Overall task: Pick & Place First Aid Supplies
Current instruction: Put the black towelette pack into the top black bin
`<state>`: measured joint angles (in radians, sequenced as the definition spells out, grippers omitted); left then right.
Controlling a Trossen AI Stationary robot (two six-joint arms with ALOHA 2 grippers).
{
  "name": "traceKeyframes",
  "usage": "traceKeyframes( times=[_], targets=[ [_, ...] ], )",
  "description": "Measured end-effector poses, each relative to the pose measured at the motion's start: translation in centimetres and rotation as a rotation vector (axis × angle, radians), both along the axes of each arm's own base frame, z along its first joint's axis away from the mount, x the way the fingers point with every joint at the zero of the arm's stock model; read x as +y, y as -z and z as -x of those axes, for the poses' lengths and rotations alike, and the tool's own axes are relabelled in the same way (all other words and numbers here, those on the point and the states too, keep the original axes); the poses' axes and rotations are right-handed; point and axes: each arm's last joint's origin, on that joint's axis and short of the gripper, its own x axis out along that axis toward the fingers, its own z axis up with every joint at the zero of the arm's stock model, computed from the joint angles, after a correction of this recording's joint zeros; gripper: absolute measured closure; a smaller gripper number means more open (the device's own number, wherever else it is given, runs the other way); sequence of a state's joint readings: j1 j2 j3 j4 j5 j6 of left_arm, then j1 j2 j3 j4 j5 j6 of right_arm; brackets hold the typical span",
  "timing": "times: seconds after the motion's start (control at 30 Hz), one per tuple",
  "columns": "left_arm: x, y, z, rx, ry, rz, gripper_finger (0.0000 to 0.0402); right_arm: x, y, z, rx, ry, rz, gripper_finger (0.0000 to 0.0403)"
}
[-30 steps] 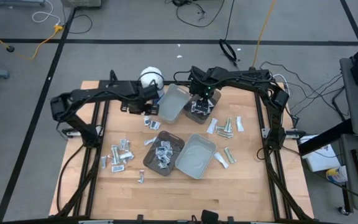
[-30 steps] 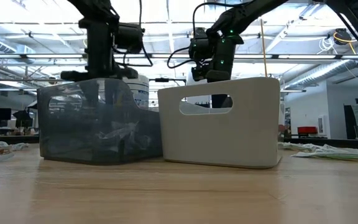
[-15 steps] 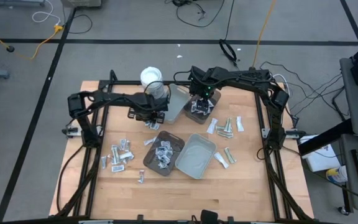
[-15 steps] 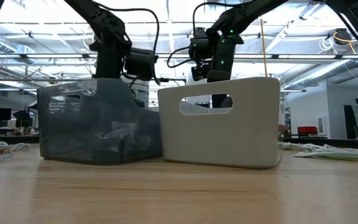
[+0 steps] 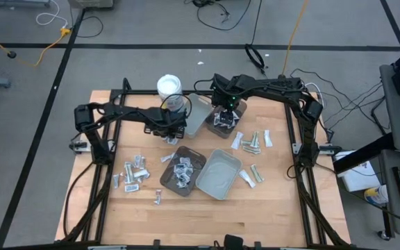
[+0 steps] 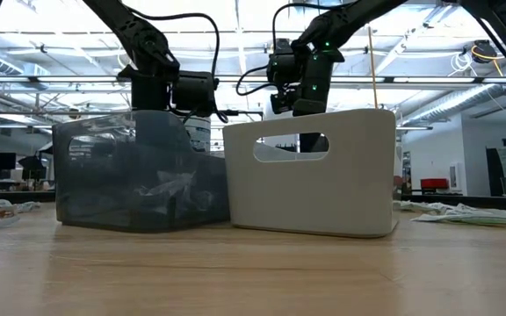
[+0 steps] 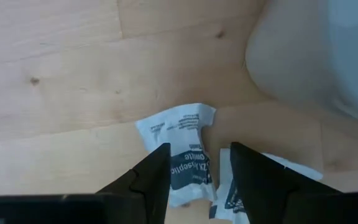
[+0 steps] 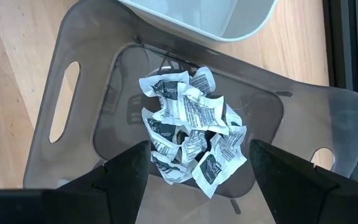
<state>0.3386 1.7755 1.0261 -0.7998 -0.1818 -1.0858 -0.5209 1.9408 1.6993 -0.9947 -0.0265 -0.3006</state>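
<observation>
Your left gripper [image 7: 194, 163] has its fingers [image 7: 156, 171] partly open, straddling a white packet [image 7: 179, 140] on the tabletop [image 7: 61, 74], not clearly gripping it. Your right gripper [image 8: 194, 165] has its fingers [image 8: 120, 174] wide open and empty above the dark tray [image 8: 79, 81], where a heap of packets [image 8: 188, 134] lies. In the high view, more packets [image 5: 134, 172] lie lower left on the wood. Beyond it you see grey floor [image 5: 33, 104] with cables.
</observation>
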Motion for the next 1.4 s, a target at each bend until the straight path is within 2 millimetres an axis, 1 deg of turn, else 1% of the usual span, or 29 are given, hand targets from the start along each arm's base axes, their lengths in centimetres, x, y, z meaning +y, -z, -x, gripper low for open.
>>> traceKeyframes(
  times=[0.1,0.3,0.33,0.37,0.47,0.57,0.63,0.7,0.8,0.87,0.97,1.1,1.2,1.27,1.33,1.4],
  targets=[
    [0.0,0.0,0.0,0.001,-0.004,-0.001,0.0273,0.0,0.0,0.0,0.0,-0.001,0.0,0.0135],
    [0.0,-0.1,0.1,0.0,-0.001,-0.002,0.0377,0.6,0.0,-0.4,-0.003,-0.02,0.002,0.0135],
    [0.0,-0.1,0.1,0.001,-0.001,-0.003,0.0388,0.7,0.0,-0.4,-0.003,-0.026,0.003,0.0135],
    [0.0,-0.1,0.1,0.0,-0.001,-0.002,0.0393,0.8,0.0,-0.5,-0.003,-0.035,0.005,0.0135],
    [-0.1,-0.1,0.1,0.0,-0.001,0.008,0.0389,1.1,0.0,-0.7,-0.007,-0.06,0.012,0.0135],
    [-0.2,-0.7,0.7,0.014,0.001,0.011,0.0395,1.5,0.0,-0.9,-0.008,-0.073,0.013,0.0135],
    [-0.4,-1.6,1.3,0.031,-0.014,-0.014,0.0397,1.6,0.0,-1.0,-0.01,-0.075,0.014,0.0135],
    [-0.5,-3.1,2.0,0.035,-0.031,-0.059,0.0397,1.8,0.0,-1.1,-0.009,-0.079,0.015,0.0135],
    [-0.8,-4.8,3.0,0.041,-0.006,-0.11,0.0399,1.9,-0.1,-1.2,-0.015,-0.074,0.016,0.0135],
    [-1.0,-6.1,3.4,0.009,0.05,-0.141,0.0399,2.0,-0.1,-1.3,-0.018,-0.061,0.013,0.0135],
    [-1.4,-7.6,3.6,-0.036,0.178,-0.182,0.04,2.1,-0.1,-1.4,-0.028,-0.038,0.011,0.0135],
    [-2.0,-9.1,3.6,-0.086,0.442,-0.223,0.04,2.3,-0.1,-1.7,-0.045,-0.019,0.008,0.0135],
    [-2.4,-9.8,3.4,-0.126,0.66,-0.21,0.0401,2.7,-0.3,-1.8,-0.069,0.009,-0.012,0.0135],
    [-2.6,-10.2,3.2,-0.17,0.792,-0.209,0.0401,2.9,-1.0,-2.0,-0.136,0.017,-0.056,0.0135],
    [-2.6,-10.5,2.8,-0.219,0.917,-0.216,0.0401,3.1,-2.2,-2.2,-0.231,0.028,-0.088,0.0135],
    [-2.6,-10.8,2.6,-0.25,1.007,-0.238,0.0401,3.5,-3.5,-2.3,-0.318,0.031,-0.104,0.0135]
  ],
)
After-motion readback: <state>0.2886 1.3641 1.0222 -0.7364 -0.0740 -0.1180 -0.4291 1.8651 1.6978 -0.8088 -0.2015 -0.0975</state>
